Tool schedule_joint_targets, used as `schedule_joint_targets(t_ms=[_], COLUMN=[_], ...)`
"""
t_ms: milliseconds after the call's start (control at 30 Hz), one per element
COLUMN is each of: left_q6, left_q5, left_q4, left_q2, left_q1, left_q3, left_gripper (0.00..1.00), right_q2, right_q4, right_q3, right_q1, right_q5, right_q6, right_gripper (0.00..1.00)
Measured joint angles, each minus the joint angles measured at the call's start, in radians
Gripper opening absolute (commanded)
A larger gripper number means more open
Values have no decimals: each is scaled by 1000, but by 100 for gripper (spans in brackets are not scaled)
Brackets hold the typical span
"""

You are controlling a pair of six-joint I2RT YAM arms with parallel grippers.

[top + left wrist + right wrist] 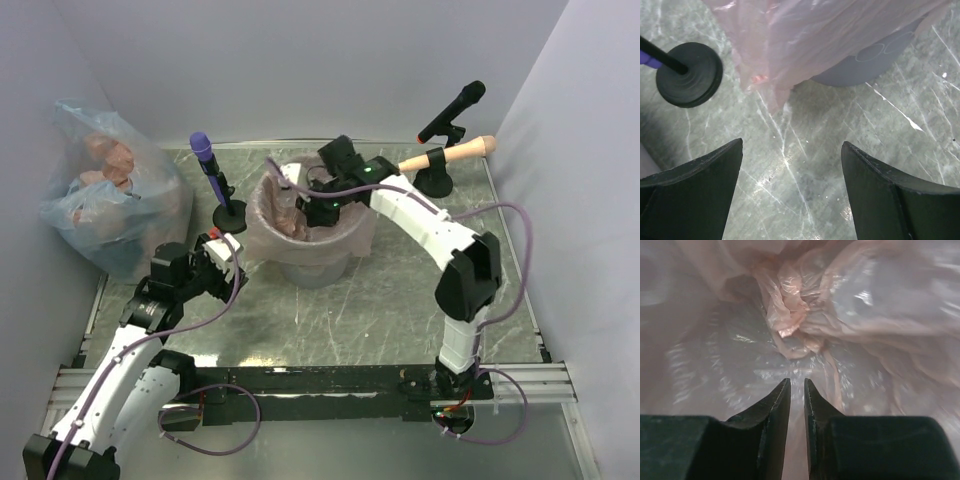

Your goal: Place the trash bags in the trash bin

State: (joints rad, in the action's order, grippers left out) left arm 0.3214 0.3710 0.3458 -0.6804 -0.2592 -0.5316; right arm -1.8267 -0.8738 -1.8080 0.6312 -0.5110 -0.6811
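Observation:
The grey trash bin [318,272] stands mid-table, and a pink trash bag [272,212] lines its inside and drapes over its rim. My right gripper [318,212] reaches down into the bin. In the right wrist view its fingertips [797,381] stand nearly together with nothing clearly held, pointing at crumpled pink bag film [790,305]. My left gripper [222,250] is open and empty, low over the table just left of the bin. The left wrist view shows its open gripper [792,145] over bare table, with the hanging bag [805,35] and the bin wall [865,65] ahead.
A big clear bag [110,195] holding pink bags sits at the back left against the wall. A purple microphone on a round black stand [228,212] [689,74] stands left of the bin. A black microphone [452,108] and a wooden handle [458,152] are at the back right.

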Motion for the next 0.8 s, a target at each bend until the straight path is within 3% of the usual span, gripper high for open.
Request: schedule_joint_targets(t_ms=[267, 800], left_q6=[-14, -40], left_q5=[7, 34], left_q4=[-6, -15], left_q2=[17, 7], left_q1=[33, 66], left_q3=[16, 21], left_gripper=[83, 83], right_q2=[-163, -193], right_q4=[-24, 31], right_q3=[-1, 158], right_q1=[45, 52], right_q5=[70, 88], right_q6=[-95, -110], right_gripper=[19, 21])
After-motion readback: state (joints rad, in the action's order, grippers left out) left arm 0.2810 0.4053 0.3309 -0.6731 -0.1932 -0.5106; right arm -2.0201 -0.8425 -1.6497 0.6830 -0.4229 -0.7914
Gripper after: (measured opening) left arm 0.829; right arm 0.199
